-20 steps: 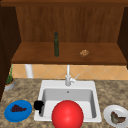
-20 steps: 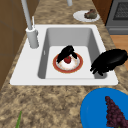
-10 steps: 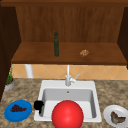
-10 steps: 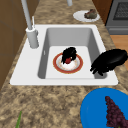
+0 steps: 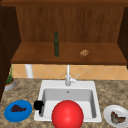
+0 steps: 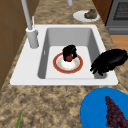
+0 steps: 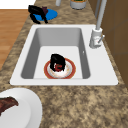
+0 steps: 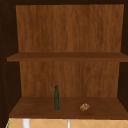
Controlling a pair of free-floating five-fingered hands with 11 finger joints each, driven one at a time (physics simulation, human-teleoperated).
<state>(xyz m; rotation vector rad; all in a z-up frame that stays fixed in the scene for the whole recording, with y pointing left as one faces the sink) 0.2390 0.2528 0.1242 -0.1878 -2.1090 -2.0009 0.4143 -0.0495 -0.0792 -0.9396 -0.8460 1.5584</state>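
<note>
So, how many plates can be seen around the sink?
3. A blue plate lies on the counter left of the sink, a white plate on the counter to its right, and a red-rimmed plate lies in the basin, under a robot hand.

Faucet [image 6: 31, 32] beside open basin [image 6: 67, 35]

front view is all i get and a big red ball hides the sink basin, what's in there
Observer: A red-rimmed plate lies on the floor of the sink.
Operator: any hand near it
Observer: Yes, the right hand is over that plate, fingers curled round a small red thing.
Operator: and the black blob by the sink's left rim
Observer: That is the left hand, fingers relaxed, in the air beside the blue plate with dark grapes.
</note>
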